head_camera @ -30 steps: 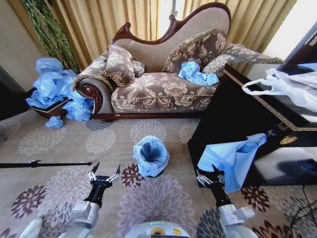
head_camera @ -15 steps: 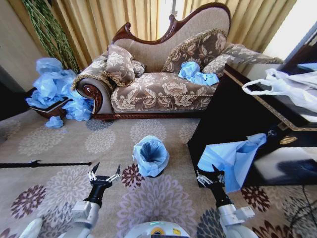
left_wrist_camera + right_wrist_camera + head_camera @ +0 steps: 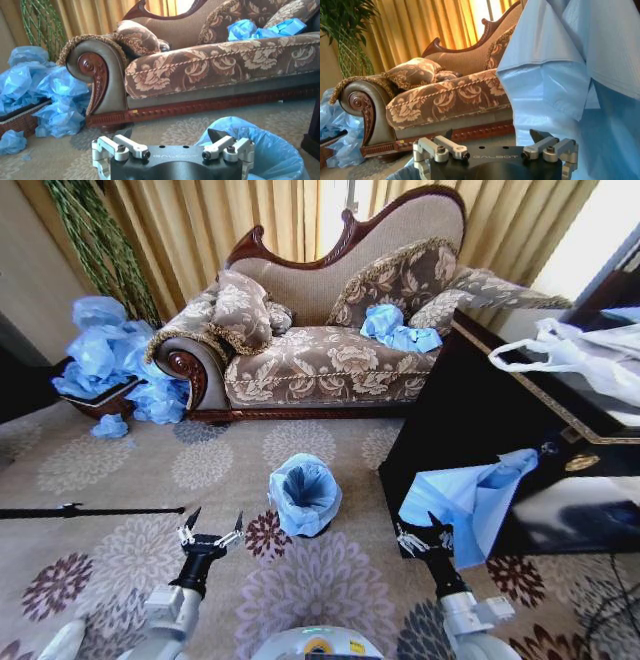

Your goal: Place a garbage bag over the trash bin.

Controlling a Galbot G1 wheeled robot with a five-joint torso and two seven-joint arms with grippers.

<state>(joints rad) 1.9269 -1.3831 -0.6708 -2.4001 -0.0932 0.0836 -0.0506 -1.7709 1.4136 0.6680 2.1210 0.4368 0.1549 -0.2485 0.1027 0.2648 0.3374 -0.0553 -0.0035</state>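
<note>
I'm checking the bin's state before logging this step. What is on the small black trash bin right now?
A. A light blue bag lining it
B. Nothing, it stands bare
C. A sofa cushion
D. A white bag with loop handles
A: a crinkly light blue garbage bag sits in and over the rim of the trash bin on the carpet.

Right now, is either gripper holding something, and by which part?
Nothing is held: left gripper and right gripper are open. The blue garbage bag hangs off the black cabinet beside the right one.

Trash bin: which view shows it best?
Head view: the whole bin, already lined with a blue bag, stands on the carpet. The left wrist view catches part of its bagged rim; the right wrist view, just a sliver at the bottom edge.
</note>
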